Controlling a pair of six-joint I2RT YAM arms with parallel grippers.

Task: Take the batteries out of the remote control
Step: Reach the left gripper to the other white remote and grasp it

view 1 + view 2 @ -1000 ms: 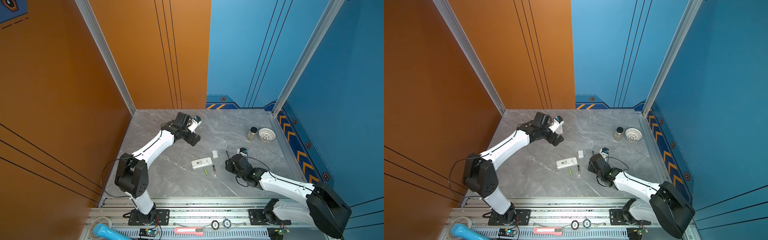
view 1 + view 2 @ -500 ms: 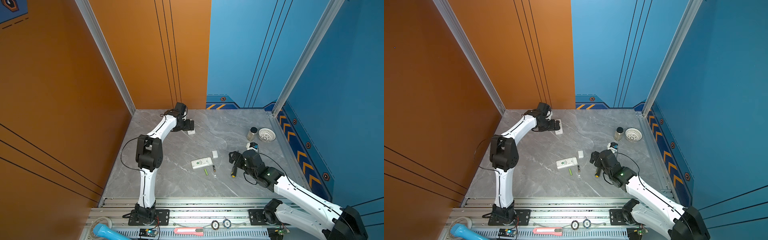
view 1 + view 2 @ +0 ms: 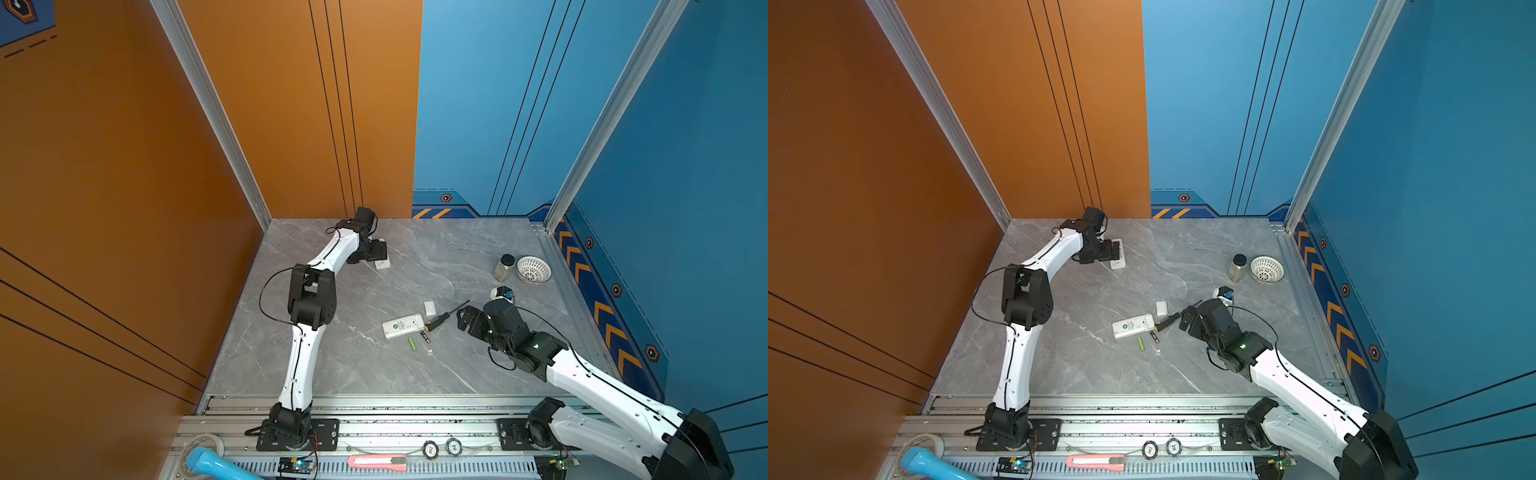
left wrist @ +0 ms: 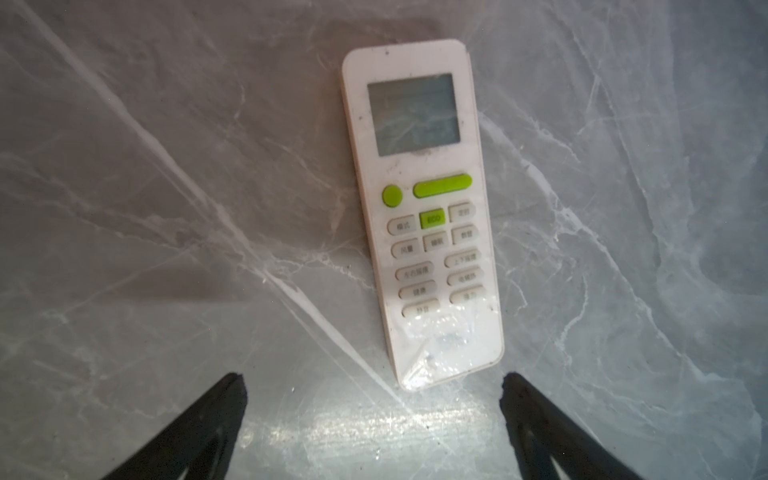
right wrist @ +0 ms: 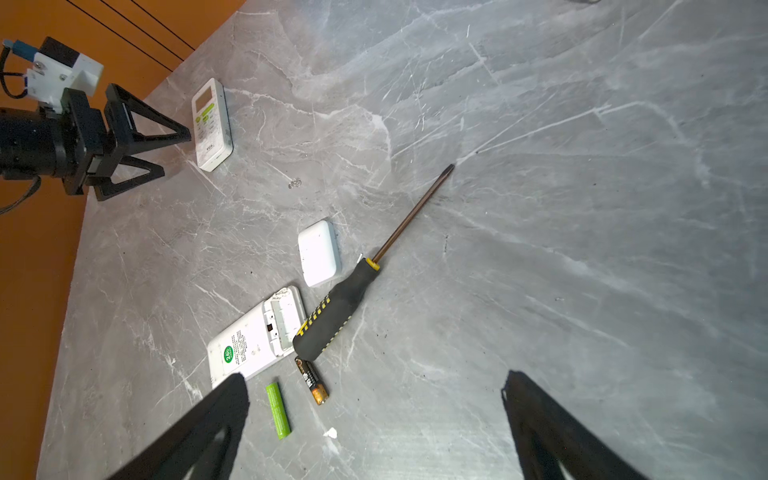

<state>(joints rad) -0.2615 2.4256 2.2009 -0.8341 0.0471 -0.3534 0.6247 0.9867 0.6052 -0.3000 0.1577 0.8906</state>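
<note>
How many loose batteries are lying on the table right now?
2. A lime green battery lies beside the opened face-down remote; a black battery with a gold end lies next to it, by the handle end of the screwdriver. More may be hidden inside the face-up remote.

Grey marble table (image 3: 436,257). Mid-table lies a face-down remote (image 5: 253,336) with its battery bay open. A white cover (image 5: 319,252) and a black-yellow screwdriver (image 5: 345,301) are just beside it, with a green battery (image 5: 278,410) and a black gold-ended battery (image 5: 311,381) loose nearby. Far left, face up: second remote (image 4: 419,208). Far right, side by side: jar (image 3: 504,268) and white basket (image 3: 534,270).
</note>
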